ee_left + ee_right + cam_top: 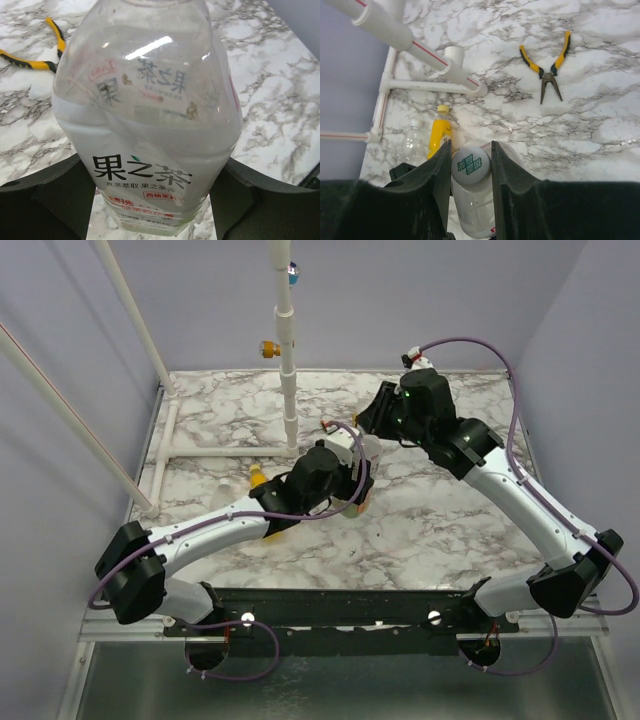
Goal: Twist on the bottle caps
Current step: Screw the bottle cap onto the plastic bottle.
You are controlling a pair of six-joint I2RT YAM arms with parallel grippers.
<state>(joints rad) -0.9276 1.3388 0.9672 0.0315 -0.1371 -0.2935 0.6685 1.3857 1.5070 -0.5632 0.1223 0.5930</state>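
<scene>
A clear bottle with a green-and-white label is held in the air above mid-table, and my left gripper is shut on its lower body, with one dark finger on each side. A whitish bottle cap with green print sits on the neck of that bottle. My right gripper comes from above and is shut on this cap, both pads touching it. In the top view the two grippers meet at the bottle. A yellow bottle with a yellow cap lies behind to the left.
Yellow-handled pliers lie open on the marble top behind the held bottle. A white pipe frame rises at the back, with rails along the table. Another clear bottle lies beside the yellow one.
</scene>
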